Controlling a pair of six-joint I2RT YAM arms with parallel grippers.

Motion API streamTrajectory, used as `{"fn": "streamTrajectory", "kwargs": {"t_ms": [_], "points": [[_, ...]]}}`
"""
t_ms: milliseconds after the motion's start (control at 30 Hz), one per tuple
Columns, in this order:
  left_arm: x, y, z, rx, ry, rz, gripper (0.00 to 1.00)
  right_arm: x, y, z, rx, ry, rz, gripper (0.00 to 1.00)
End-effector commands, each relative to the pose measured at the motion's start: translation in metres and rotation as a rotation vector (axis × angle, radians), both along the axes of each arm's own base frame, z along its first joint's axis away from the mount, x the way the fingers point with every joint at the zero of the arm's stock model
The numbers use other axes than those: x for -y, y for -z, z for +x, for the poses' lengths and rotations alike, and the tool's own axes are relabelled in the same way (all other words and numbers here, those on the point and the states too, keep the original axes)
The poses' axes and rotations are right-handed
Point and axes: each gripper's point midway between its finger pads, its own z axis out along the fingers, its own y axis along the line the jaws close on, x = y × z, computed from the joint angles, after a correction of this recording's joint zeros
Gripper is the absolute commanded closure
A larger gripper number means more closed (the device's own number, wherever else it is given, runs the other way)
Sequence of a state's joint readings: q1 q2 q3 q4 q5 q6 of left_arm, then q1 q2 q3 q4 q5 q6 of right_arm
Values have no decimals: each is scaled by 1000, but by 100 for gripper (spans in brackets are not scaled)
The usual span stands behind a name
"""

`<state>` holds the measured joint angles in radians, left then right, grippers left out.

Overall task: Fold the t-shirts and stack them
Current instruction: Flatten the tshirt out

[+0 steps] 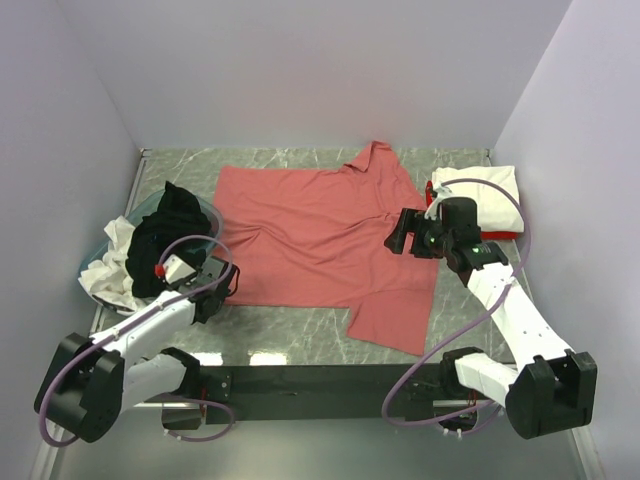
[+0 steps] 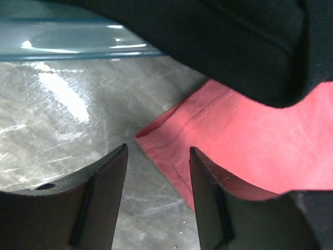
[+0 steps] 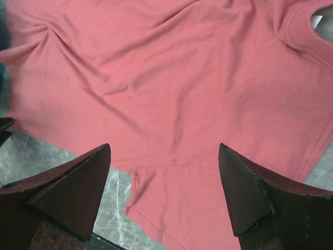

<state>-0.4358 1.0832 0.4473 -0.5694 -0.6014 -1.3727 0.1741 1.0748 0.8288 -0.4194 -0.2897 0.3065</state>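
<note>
The salmon-pink t-shirt lies spread flat in the middle of the table, collar toward the right. My left gripper is low at its near-left corner. In the left wrist view the jaws stand partly apart, with the hem corner between them and nothing pinched. My right gripper hovers wide open over the shirt's right side, above the sleeve seam. A folded cream-white shirt rests on a red one at the back right.
A teal basin at the left holds a black shirt and a white one. The black cloth hangs over the basin rim just above my left gripper. Walls close in the table on three sides.
</note>
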Motion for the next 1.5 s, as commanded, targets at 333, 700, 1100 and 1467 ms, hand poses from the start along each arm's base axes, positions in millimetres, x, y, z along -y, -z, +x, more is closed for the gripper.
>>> {"fn": "streamTrajectory", "kwargs": {"t_ms": [333,700,1100,1467], "points": [[0,9,12,-51,35,-14,64,1,-13,0,60,0,14,10],[3,3,12,-61,71,-15,99,3,-8,0,48,14,2,10],[11,-62,25,95,207,-20,99,9,38,-26,-79,142,-47,12],[23,-65,33,129,335,-20,99,1,77,-87,-204,266,-132,14]]}}
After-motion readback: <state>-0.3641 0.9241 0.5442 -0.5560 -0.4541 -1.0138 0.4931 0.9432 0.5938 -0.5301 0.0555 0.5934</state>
